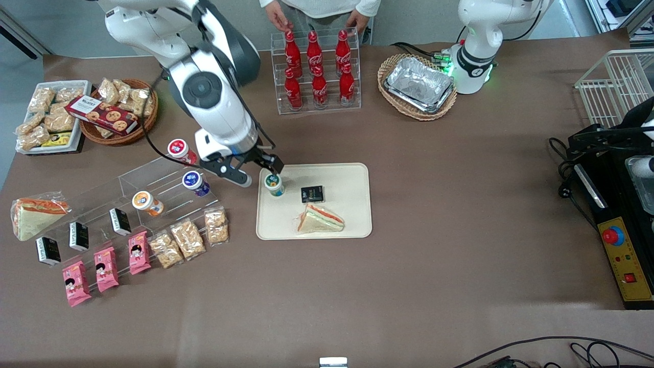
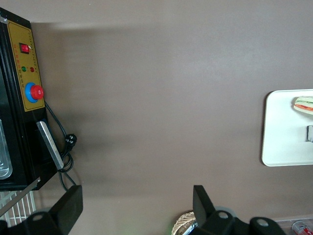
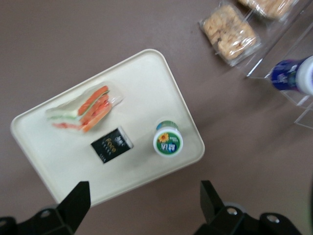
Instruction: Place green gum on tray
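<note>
Already green gum upright on tray, near corner closest to gripper. Gripper above and just beside bottle, fingers spread wide, holding nothing, clear of lid. Also on tray: sandwich and small black packet, both farther from gripper than bottle.

Handling guess: small rigid plastic bottle, light, smooth round sides so a bit slippery, top-heavy when nudged. Best hold across body just under lid, squeeze moderate. Placement looks done; a knock on retreat could tip it.
</note>
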`<state>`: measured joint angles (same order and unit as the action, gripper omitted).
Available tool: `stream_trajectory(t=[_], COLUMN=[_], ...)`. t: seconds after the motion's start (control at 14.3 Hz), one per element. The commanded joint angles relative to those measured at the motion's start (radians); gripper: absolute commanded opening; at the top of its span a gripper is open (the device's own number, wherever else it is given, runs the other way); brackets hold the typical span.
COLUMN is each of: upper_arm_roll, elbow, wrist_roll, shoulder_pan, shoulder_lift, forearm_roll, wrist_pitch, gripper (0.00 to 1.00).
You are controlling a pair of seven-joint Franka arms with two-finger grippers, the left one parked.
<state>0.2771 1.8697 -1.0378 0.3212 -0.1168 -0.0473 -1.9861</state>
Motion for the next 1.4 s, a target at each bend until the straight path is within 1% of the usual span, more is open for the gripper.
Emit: stream_trajectory(t=[0.0,0.14,0.21,0.42,0.49,0.63,0.84,0.98,1.05,1.12,1.33], upper_arm_roll=[-0.004,-0.022,-0.056,-0.198,-0.220,-0.210,-0.208,-0.210,-0.210,-0.211,-0.222], elbow=[-0.228,-0.271,-0.270,-0.268,-0.270,-0.270,-0.270,-0.270,-0.270,-0.270,-0.270], wrist_roll=[0.102,0.155,0.207,0.488,0.577,0.704,0.896,0.990,1.007,1.018,1.050], shoulder_pan=[-0.004,-0.005,-0.005,-0.014,-0.043,-0.155,-0.285,-0.349,-0.378,-0.392,-0.392], shoulder_lift=[-0.012,0.028,0.061,0.100,0.104,0.112,0.111,0.108,0.103,0.097,0.092], forearm_roll=[0.024,0.066,0.078,0.073,0.067,0.063,0.047,0.038,0.037,0.037,0.040], wrist_pitch=[0.235,0.305,0.308,0.313,0.313,0.314,0.334,0.333,0.331,0.329,0.325], gripper=[1.00,1.00,1.00,1.00,1.00,1.00,1.00,1.00,1.00,1.00,1.00])
